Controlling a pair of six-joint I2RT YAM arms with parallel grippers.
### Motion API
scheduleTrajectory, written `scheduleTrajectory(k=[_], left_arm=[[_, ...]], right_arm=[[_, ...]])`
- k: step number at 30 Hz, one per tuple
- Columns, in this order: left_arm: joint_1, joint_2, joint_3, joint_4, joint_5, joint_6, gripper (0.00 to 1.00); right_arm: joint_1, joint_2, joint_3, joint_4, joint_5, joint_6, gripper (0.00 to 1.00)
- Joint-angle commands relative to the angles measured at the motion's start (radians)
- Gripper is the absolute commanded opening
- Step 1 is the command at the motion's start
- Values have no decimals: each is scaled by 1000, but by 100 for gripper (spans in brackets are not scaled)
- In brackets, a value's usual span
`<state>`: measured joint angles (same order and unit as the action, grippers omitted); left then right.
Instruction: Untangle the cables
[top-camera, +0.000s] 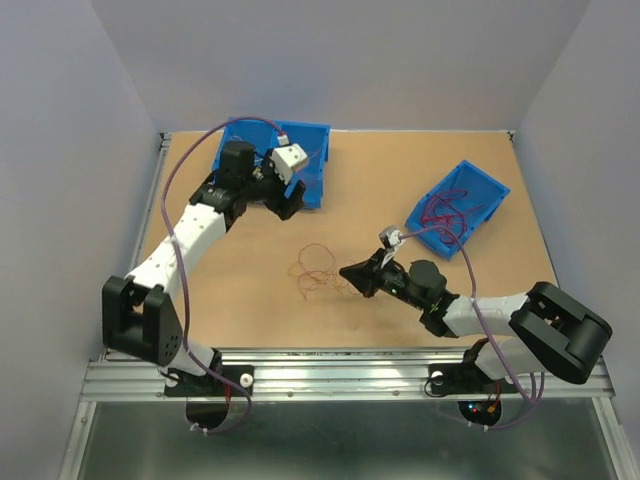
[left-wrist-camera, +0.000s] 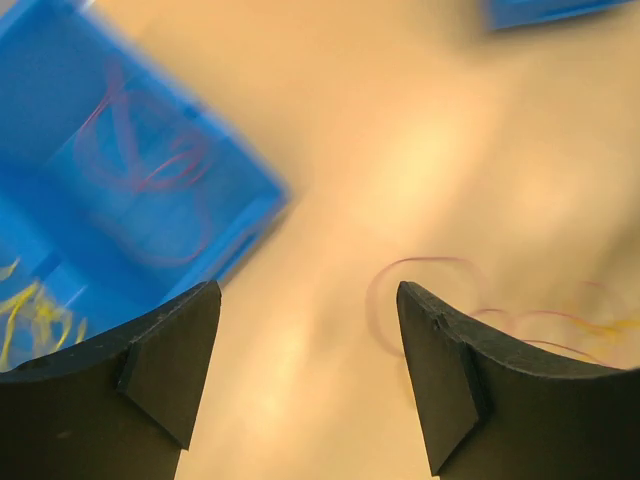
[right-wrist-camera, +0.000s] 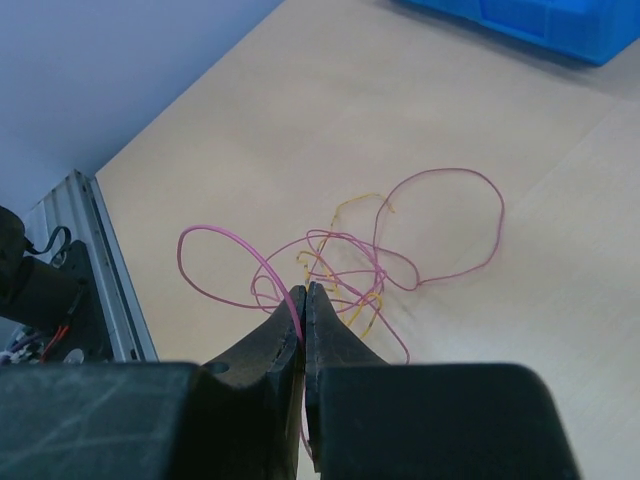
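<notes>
A loose tangle of cables (top-camera: 318, 270) is spread flat on the table (top-camera: 250, 310), around its middle. In the right wrist view it is made up of hair-thin pink wires (right-wrist-camera: 440, 171) bent into several wide, overlapping loops, with shorter, kinked yellow wires (right-wrist-camera: 360, 200) threaded through the centre. One pink strand is caught between the closed fingers of the right gripper (right-wrist-camera: 305, 290). Further thin red wires (top-camera: 447, 212) are coiled inside the right blue bin (top-camera: 492, 188). Blurred red loops (left-wrist-camera: 150, 182) and crumpled yellow strands (left-wrist-camera: 25, 310) are seen in the left blue bin (left-wrist-camera: 235, 195).
</notes>
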<state>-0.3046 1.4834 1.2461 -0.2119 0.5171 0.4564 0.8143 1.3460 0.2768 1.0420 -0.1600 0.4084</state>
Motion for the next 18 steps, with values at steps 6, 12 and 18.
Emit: scheduleTrajectory(k=[6, 12, 18], left_arm=[[-152, -285, -223, 155, 434, 76, 83], [-250, -336, -316, 115, 440, 172, 83], [-312, -318, -367, 126, 354, 182, 83]], right_arm=[[13, -44, 96, -191, 109, 41, 6], [11, -27, 116, -201, 132, 61, 6], [13, -27, 127, -201, 143, 72, 6]])
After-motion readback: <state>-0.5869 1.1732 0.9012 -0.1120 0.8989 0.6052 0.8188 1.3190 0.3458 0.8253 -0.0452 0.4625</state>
